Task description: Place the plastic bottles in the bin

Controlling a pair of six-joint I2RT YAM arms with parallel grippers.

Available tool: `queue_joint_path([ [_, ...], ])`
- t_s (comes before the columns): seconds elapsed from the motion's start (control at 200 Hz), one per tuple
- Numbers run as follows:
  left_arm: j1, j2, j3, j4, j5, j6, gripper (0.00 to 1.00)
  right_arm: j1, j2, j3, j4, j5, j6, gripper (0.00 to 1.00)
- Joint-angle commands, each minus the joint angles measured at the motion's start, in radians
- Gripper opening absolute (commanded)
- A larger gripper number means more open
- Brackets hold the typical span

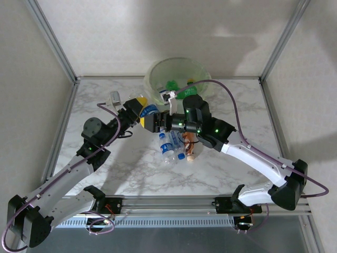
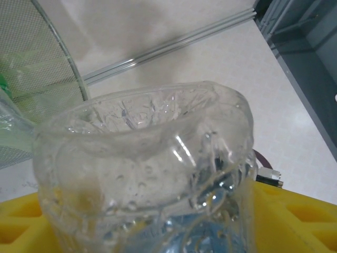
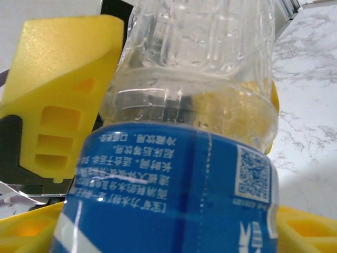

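One blue-labelled bottle (image 1: 149, 110) is gripped by the left claw (image 1: 141, 112) and right claw (image 1: 158, 123) together, long axis bridging them, the bin (image 1: 152, 74) just beyond.

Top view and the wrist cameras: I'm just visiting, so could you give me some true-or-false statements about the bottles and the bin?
1. The bin is at the far edge of the table. True.
2. Every bottle is already in the bin. False: several bottles lie on the table, nearer the arms.
3. The bottle in the right wrist view has a red label. False: its label is blue.
4. A green item lies inside the bin. True.
5. The table is plain wood. False: it is white with a marble pattern.
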Motion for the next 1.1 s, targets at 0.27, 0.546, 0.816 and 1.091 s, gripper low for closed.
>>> queue_joint_path([
  [0.27, 0.005, -0.028, 0.057, -0.119, -0.035, 0.096, 0.87, -0.012, 0.000, 0.002, -0.006, 0.028, -0.012, 0.63],
  [0.546, 0.005, -0.033, 0.120, -0.242, -0.085, 0.158, 1.00, -0.036, -0.001, 0.035, -0.065, 0.101, -0.037, 0.61],
  [0.816, 0.005, -0.027, 0.215, -0.453, -0.216, 0.220, 1.00, -0.103, 0.013, 0.127, -0.202, 0.278, -0.095, 0.60],
  [1.091, 0.040, -0.067, 0.267, -0.688, -0.431, 0.270, 1.00, -0.198, 0.135, 0.349, -0.363, 0.480, -0.181, 0.60],
])
